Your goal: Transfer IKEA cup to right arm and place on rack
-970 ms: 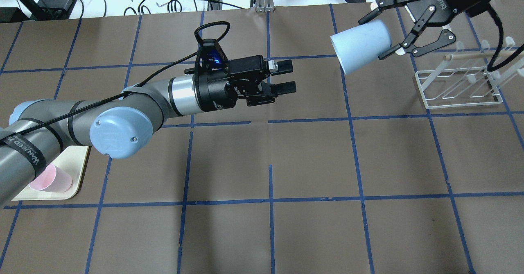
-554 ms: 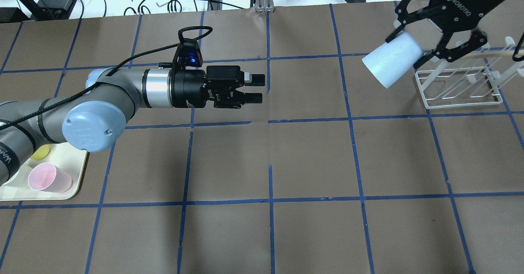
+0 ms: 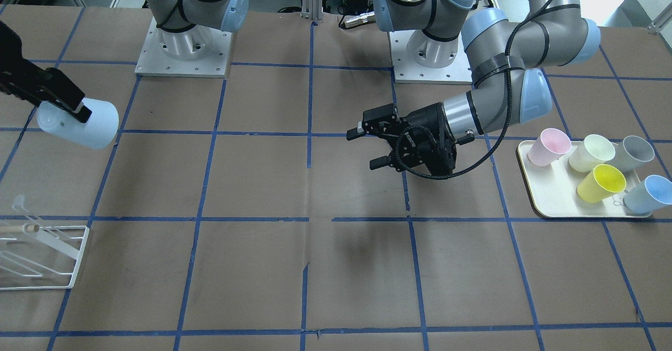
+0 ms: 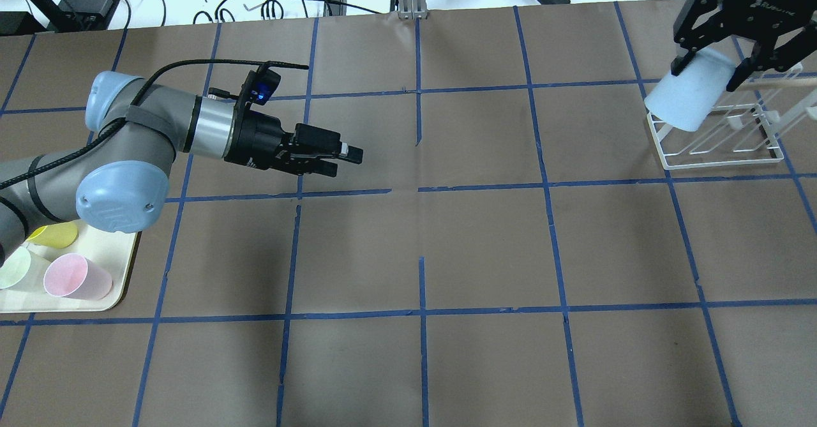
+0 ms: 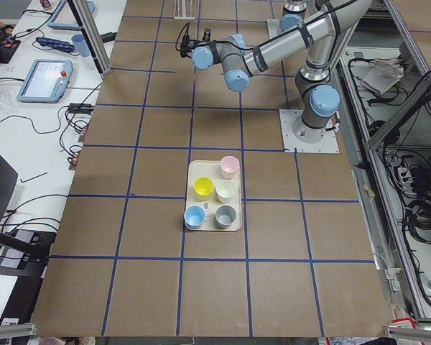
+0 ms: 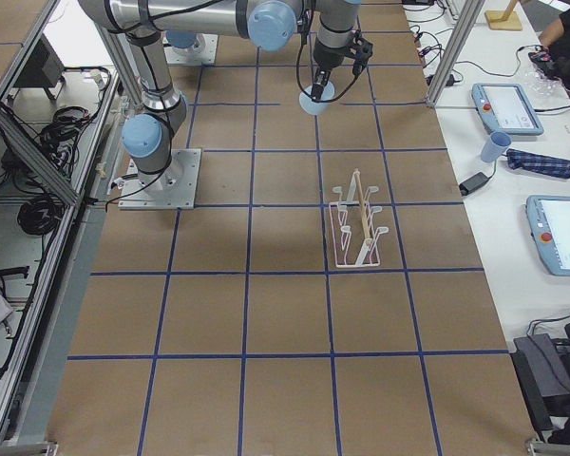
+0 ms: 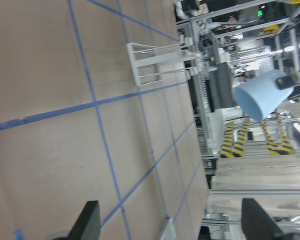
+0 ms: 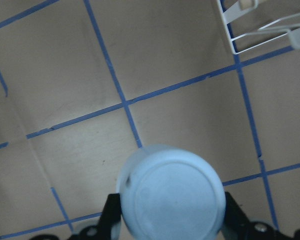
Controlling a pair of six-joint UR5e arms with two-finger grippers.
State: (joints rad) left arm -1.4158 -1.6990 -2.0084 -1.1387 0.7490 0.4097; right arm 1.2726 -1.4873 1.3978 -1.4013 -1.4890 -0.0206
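Handover stage appears complete: left gripper (image 4: 348,161) hangs over mid-table, jaws apart and empty. Right gripper (image 4: 708,74) clamps the IKEA cup (image 4: 686,98) near its base, mouth tilted downward, in the air near the rack (image 4: 657,140). Next move likely calls for aligning the mouth over a prong, then lowering and releasing.

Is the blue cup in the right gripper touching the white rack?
Apart. In the exterior front-facing view the IKEA cup, held by the right gripper, hangs with bare table between it and the rack.
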